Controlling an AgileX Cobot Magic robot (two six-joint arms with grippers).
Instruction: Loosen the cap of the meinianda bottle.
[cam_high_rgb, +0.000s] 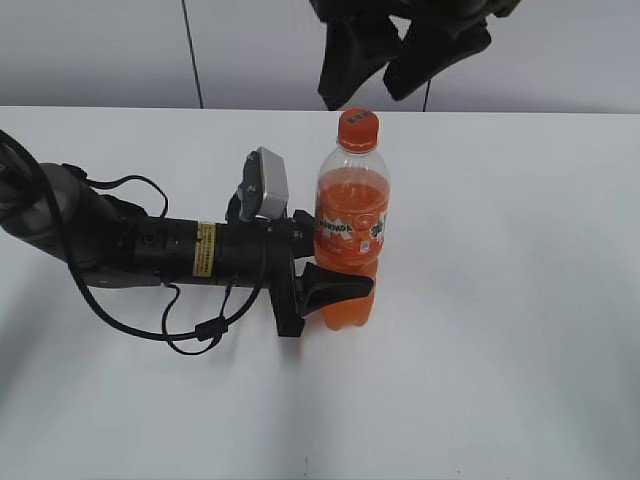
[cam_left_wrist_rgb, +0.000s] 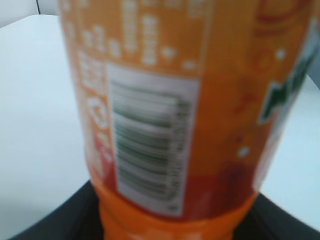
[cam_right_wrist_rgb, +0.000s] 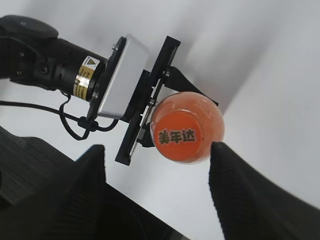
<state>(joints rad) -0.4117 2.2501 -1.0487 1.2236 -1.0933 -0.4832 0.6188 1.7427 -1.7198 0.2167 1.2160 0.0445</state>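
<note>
The meinianda bottle (cam_high_rgb: 350, 230) stands upright on the white table, full of orange drink, with its label band around the middle. Its orange cap (cam_high_rgb: 358, 128) sits on top. My left gripper (cam_high_rgb: 345, 262) reaches in from the left and is shut on the bottle's lower body. Up close, the label and barcode (cam_left_wrist_rgb: 150, 145) fill the left wrist view, with a dark finger at each lower corner. My right gripper (cam_high_rgb: 362, 95) hangs open just above the cap. Seen from above, the cap (cam_right_wrist_rgb: 181, 134) lies between and beyond the two black fingers (cam_right_wrist_rgb: 95, 170), which stand apart from it.
The left arm (cam_high_rgb: 150, 245) lies low across the left of the table (cam_high_rgb: 500, 330), with loose black cables (cam_high_rgb: 190, 325) trailing beside it. Its white wrist camera box (cam_high_rgb: 270, 185) sits close to the bottle's left side. A grey wall runs behind the table's far edge.
</note>
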